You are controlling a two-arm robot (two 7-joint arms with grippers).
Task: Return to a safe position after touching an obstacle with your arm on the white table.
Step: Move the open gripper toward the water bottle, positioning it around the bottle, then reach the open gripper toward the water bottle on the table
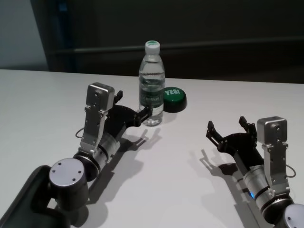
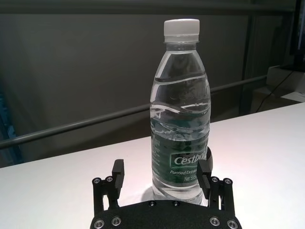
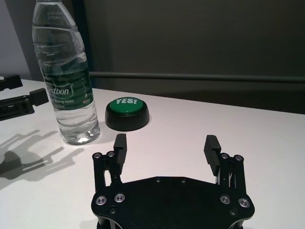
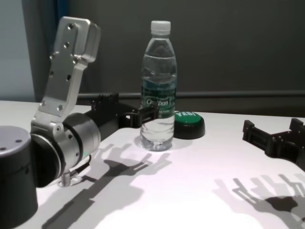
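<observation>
The obstacle point(image 1: 152, 85), a clear water bottle with a white cap and dark green label, stands upright on the white table point(image 1: 42, 109), toward the far middle of the surface. The left gripper point(image 1: 131, 105) sits low over the table directly before it, fingers spread wide apart and clamped on nothing. In the left wrist view the bottle point(image 2: 180, 114) stands off-centre between the two fingers, its label close against one fingertip point(image 2: 205, 172) and well clear of the other point(image 2: 117, 171); whether that near finger actually touches the plastic cannot be told. In the chest view the same finger point(image 4: 148, 112) overlaps the bottle's point(image 4: 158, 86) lower label band. The left forearm reaches forward and slightly inward from the near-left corner, wrist housing raised above the gripper plate. A low round green button point(image 1: 173, 99) on a black base lies just beside the bottle, on its right and a little farther back, apart from the fingers. The right gripper point(image 1: 228, 127) hovers over the table's near-right area, well apart from the bottle, its fingers point(image 3: 121, 146) likewise spread and holding nothing, its forearm angled in from the near-right corner.
</observation>
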